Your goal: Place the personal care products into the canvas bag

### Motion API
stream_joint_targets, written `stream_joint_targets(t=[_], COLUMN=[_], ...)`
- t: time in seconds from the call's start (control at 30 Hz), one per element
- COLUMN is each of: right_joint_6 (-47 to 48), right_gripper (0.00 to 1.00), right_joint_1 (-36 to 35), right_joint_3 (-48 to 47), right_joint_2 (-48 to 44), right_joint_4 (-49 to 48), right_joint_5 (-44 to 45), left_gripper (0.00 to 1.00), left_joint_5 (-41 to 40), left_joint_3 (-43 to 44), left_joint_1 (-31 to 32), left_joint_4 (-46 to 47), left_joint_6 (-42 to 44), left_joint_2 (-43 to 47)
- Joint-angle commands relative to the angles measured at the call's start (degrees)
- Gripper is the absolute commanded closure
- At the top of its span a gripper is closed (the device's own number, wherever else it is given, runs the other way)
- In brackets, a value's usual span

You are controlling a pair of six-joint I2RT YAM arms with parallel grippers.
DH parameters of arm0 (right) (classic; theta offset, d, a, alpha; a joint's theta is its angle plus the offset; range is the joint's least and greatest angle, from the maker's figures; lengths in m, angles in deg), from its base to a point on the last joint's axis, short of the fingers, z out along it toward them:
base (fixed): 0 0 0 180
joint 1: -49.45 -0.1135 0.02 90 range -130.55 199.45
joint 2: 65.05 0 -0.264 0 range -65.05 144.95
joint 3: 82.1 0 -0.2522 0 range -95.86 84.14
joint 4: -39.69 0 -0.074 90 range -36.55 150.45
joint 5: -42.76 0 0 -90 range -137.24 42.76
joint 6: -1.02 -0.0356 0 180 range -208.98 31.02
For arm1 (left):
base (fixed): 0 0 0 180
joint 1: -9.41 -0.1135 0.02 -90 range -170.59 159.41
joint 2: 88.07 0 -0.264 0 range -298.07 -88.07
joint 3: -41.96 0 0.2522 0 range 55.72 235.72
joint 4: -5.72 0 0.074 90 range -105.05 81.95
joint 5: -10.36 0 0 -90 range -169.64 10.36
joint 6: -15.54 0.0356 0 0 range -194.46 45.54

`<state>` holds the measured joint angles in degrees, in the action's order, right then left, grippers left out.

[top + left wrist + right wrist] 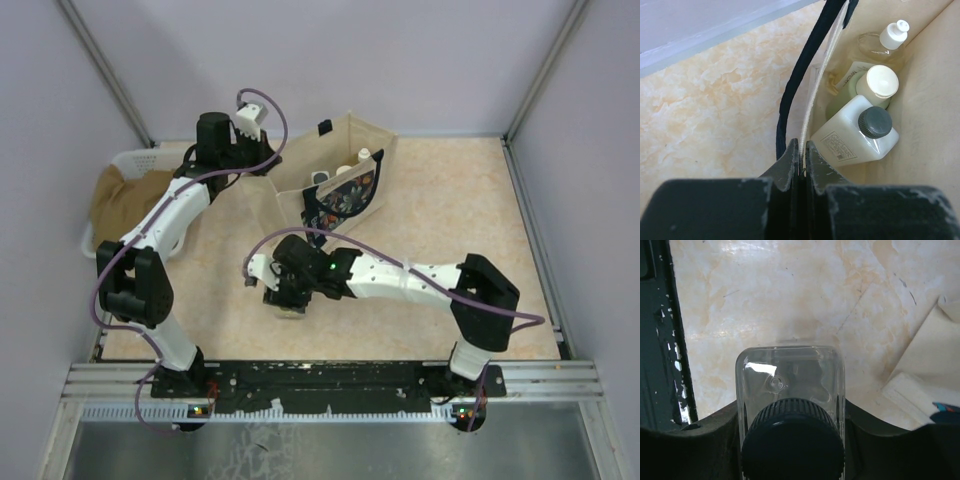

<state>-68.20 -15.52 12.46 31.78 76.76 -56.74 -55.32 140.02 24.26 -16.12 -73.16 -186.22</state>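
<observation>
Slippage is the first worry. The right pincer [283, 298] is closed tight on the clear square bottle [790, 385], with its jaws on two opposite sides just below the black cap [792, 442]. The bottle is low over the tabletop [450, 200], in front of the canvas bag [385, 150] and apart from it; I cannot tell whether it rests there or hangs just clear. Smooth plastic gripped this near the top could, I judge, pivot or slide out as the arm lifts and swings.

The left pincer [801, 150] is shut on the bag's rim [812, 95], pinching the cloth beside a navy handle [790, 95] and holding the mouth open. If that thin fold creeps out of the jaws, the slack side may sag across the opening.

Three products lie inside, crowded into one end: the amber bottle [872, 45], the olive-green bottle [882, 82] and the white bottle [850, 142]. A bottle that catches the rim or handle on its way in could drag the bag from the left pincer or tip it. Released too high, it could strike the caps below. The route to the mouth also passes near the left arm, so a wide swing risks a knock.
</observation>
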Motion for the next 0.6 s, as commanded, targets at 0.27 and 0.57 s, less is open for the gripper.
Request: stream_joint_targets(t=[0.27,0.57], right_joint_6=[-16.85,-22.79], right_gripper=[0.98,1.0], right_joint_1=[2.43,7.58], right_joint_3=[-2.95,-13.97], right_joint_2=[-18.01,-22.77], right_joint_4=[1.82,7.59], right_joint_5=[23.96,36.76], left_gripper=[1.0,1.0], left_joint_5=[0.65,0.12], left_joint_3=[-0.46,-1.13], left_joint_1=[-0.72,-0.7], left_joint_4=[2.25,2.36], left_joint_6=[0.03,0.33], left_joint_2=[0.5,1.47])
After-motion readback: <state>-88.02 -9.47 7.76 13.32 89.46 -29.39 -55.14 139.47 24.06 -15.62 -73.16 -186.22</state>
